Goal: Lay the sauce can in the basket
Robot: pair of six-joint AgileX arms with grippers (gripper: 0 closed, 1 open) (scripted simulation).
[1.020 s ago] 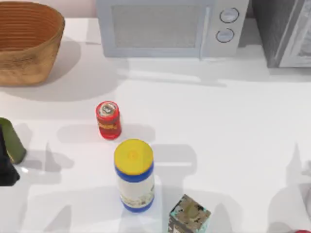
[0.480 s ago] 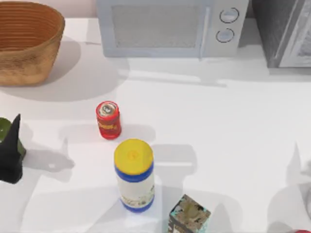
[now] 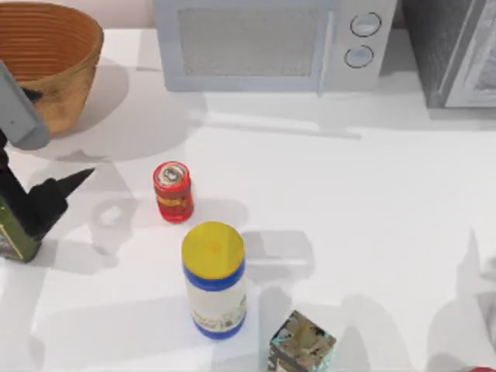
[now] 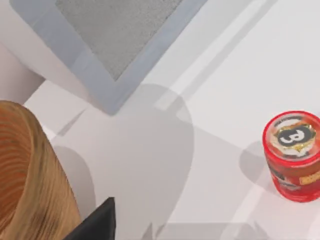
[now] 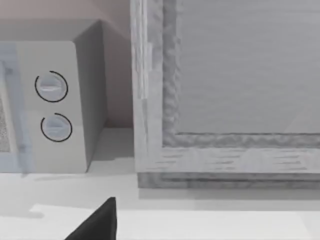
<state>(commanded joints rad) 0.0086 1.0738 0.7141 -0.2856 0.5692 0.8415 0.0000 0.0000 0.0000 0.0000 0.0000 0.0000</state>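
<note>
**Left gripper near the table's left edge, can standing to its right**

The sauce can (image 3: 173, 191) stands upright on the white table (image 3: 349, 201), left of centre, its silver top facing up. It touches nothing; the taller white bottle (image 3: 214, 280) with the yellow cap stands just nearer the front edge, slightly to the right. A small patterned box (image 3: 301, 345) sits beside that bottle at the front.

The left gripper (image 3: 54, 198) is over the table's left edge, its dark fingers (image 3: 74, 180) pointing toward the can, with a clear gap of bare table between them. Whether its fingers are parted or closed I cannot tell (one dark tip is all that stands out). A dark green bottle (image 3: 14, 232) stands right against the gripper's body at the left edge.

The basket (image 3: 66, 74) sits in the far left corner, well apart from the can and behind the left arm. In the left wrist view the can (image 4: 293, 155) stands apart from the basket's wall (image 4: 35, 185). A microwave (image 3: 271, 43) stands along the back.

The right gripper's dark fingertip (image 5: 97, 222) shows in the right wrist view, facing the microwave's dials
</note>
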